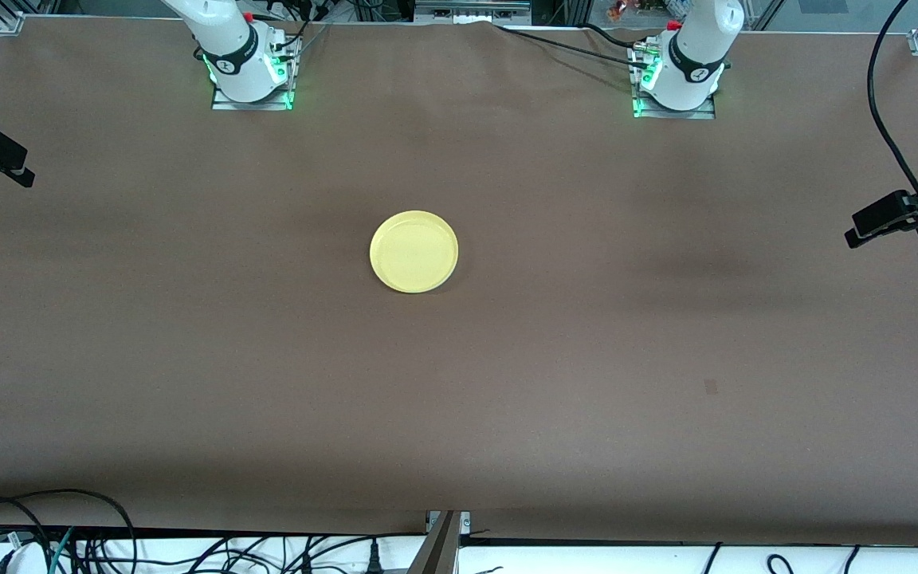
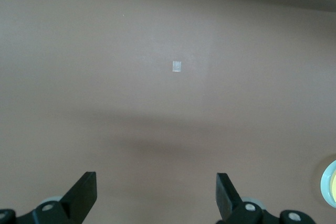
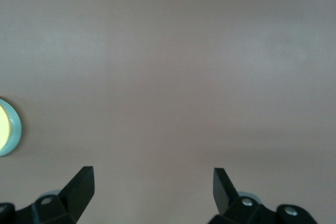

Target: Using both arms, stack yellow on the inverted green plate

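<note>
Yellow plastic is all that is seen of the load in the front view: the yellow plate (image 1: pixel 413 251) lies at the middle of the brown worktop (image 1: pixel 666 335), right way up, about midway between the two arm bases. No pale rim can be made out around it from this height, so the stack is judged already made but cannot be confirmed here. Both pincers are seen at the side edges of this view; both arms appear to be waiting.

From the left wrist view, the left pincer (image 2: pixel 156 195) is seen spread wide and empty over bare worktop. At the frame edge a sliver of yellow is ringed by a pale mint rim, taken to be the green plate (image 2: pixel 324 181) lying under the yellow one.

From the right wrist view, the right pincer (image 3: pixel 153 190) is likewise seen wide apart with nothing held, and the same pale rim (image 3: pixel 17 129) is seen around yellow.

Should either arm be swung low across the middle, the top plate could be knocked off, since a smooth upturned base gives little seating.
</note>
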Motion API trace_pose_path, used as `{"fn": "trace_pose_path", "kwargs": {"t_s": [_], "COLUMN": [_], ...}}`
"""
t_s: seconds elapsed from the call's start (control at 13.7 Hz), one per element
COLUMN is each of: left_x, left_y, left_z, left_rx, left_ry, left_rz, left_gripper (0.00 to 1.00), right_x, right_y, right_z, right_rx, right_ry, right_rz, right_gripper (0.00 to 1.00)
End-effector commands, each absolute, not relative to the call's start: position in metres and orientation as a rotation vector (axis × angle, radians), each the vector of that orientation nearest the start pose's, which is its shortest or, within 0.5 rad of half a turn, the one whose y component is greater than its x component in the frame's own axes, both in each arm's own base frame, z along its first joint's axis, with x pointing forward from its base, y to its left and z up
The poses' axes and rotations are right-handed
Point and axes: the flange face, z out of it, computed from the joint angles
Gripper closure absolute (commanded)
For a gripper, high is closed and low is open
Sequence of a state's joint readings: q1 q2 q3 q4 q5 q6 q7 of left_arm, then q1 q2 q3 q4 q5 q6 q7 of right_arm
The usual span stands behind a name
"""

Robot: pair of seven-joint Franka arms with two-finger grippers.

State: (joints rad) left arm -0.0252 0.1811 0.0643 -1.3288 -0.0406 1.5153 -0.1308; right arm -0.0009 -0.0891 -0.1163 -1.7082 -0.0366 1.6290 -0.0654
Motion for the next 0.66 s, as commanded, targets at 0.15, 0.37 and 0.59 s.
{"fn": "trace_pose_path", "kwargs": {"t_s": [0.15, 0.37, 0.59], "left_x": [0.607, 0.607, 0.607], "left_y": [0.014, 0.014, 0.014], "left_z": [0.632, 0.632, 0.632], "left_rx": [-3.144, -3.146, -3.146], "left_ry": [-0.235, -0.235, -0.237], "left_rz": [-0.009, -0.009, -0.009], "left_gripper": [0.0, 0.0, 0.0], "right_x": [0.518, 0.518, 0.518], "right_y": [-0.036, -0.045, -0.039], "right_z": [0.609, 0.605, 0.603], "right_rx": [-3.153, -3.154, -3.157], "right_ry": [0.226, 0.25, 0.236], "right_rz": [0.051, 0.063, 0.082], "right_gripper": [0.0, 0.0, 0.0]}}
